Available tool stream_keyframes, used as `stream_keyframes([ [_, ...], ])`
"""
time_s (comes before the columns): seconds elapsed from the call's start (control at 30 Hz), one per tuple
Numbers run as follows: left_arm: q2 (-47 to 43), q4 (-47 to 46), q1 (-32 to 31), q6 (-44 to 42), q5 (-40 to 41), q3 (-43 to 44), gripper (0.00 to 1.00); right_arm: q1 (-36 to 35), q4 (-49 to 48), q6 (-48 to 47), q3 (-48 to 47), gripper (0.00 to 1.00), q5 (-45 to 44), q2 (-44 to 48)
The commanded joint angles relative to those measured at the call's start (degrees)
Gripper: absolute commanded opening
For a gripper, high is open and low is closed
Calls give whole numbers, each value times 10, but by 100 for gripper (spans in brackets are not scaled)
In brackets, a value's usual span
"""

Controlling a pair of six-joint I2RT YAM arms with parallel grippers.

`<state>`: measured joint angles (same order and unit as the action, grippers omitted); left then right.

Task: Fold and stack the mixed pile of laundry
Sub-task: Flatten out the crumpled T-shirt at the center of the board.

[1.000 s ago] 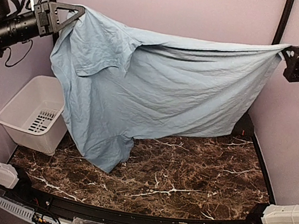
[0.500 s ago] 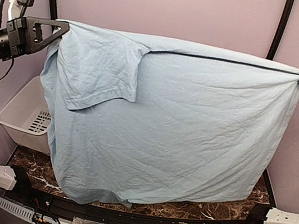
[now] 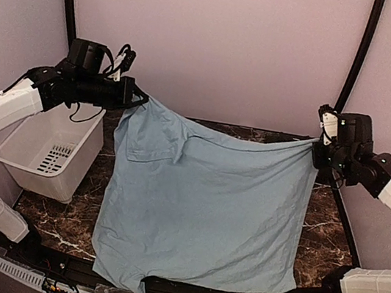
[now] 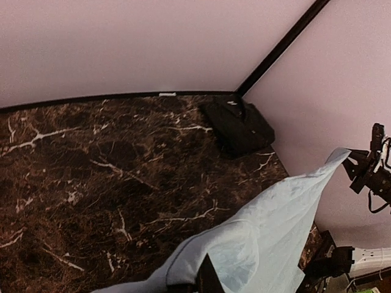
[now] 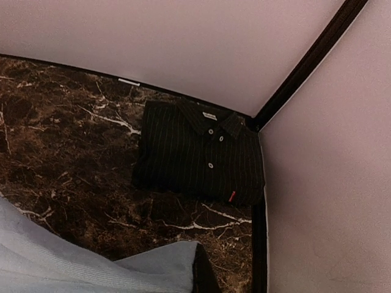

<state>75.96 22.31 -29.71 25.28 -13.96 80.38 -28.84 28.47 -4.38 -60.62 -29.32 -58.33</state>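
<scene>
We find the left gripper [image 3: 138, 100] pressed together on one far corner of the light blue T-shirt [image 3: 201, 207], and the right gripper [image 3: 317, 145] pinching the opposite far corner. The edge between them is drawn fairly taut. From that edge the cloth slopes down and toward the arm bases, and its lower part lies spread on the table [image 3: 334, 235]. One sleeve [image 3: 153, 143] is doubled over just below the left gripper. A second loose flap hangs at the near left, well away from both tools. The black shirt [image 5: 198, 162] lies already folded in the far corner just beyond the right gripper, apart from the blue cloth. A white bin [image 3: 46, 149] sits under and outside the left gripper. In our judgement the T-shirt is light, limp and creased. It will sag wherever it is unsupported and drag on the marble, so tension between the two holds should be kept even. We advise holding at corners or along seams, where the fabric is thickest. We would flatten the doubled sleeve before any fold is made.
</scene>
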Motion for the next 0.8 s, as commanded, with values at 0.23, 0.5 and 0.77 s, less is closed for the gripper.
stream_keyframes([
  [0.23, 190, -104, 88, 61, -8, -31, 0, 63, -109, 18, -64, 0, 39, -331],
  [0.5, 344, -126, 128, 79, -60, 48, 0, 76, -138, 2, -118, 0, 41, -438],
  [0.77, 423, -127, 131, 52, -16, 125, 0, 81, -139, -25, -200, 0, 38, -516],
])
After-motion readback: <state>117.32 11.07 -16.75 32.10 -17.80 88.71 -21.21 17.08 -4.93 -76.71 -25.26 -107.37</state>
